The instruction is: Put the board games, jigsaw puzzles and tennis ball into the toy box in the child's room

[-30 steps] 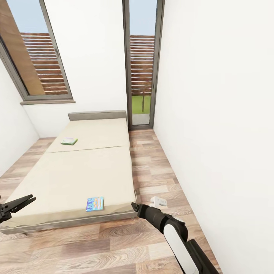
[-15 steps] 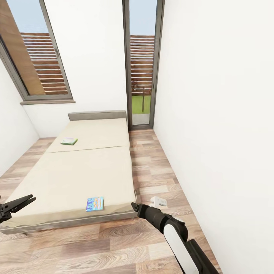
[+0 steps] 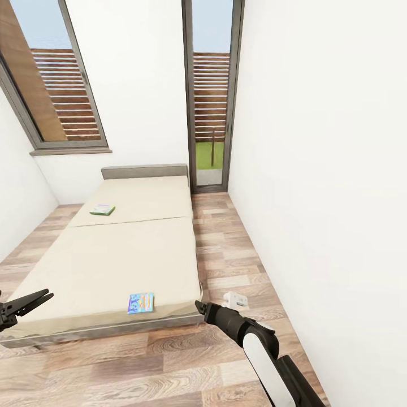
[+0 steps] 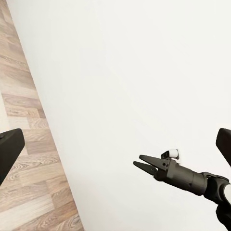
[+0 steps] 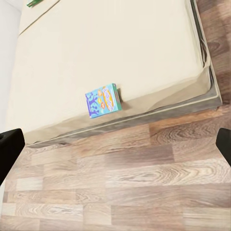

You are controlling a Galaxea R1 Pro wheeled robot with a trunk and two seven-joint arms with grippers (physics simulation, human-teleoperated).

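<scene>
Change since earlier: nothing has moved; bed, both game boxes and both arms sit where they did a second ago, and the head view has not shifted.
Bed: low wide bed with plain beige mattress [image 3: 113, 254] and grey frame, headboard at the far end, foot edge nearest the robot; in the head view it spreads from about 6 o'clock round the left to 11 o'clock.
Near board game: flat rectangular box with a pale blue printed cover [image 3: 141, 302] lying flat on the mattress, just beside the foot edge, at about 7 o'clock from the view's centre; the right wrist view shows it [image 5: 102, 100] at the same edge, above the wood planks.
Far board game: flat green-edged box [image 3: 102, 210] lying on the mattress nearer the headboard, at about 9 o'clock, well apart from the blue one.
Left gripper: dark two-fingered gripper [image 3: 35, 299] at the picture's left edge, about 8 o'clock, over the bed's foot corner; fingers wide open, released, holding nothing.
Right gripper: dark gripper on a black-and-white arm [image 3: 199, 306], at about 6 o'clock, just beside the bed's right foot corner, near the blue box but apart from it; in the left wrist view its fingers [image 4: 143, 162] stand spread with nothing between them.
Floor: brown wood-plank floor [image 3: 237, 260] running beside the bed.
Windows: tall dark-framed windows [image 3: 209, 96] on the white far wall at about 10 and 12 o'clock.
</scene>
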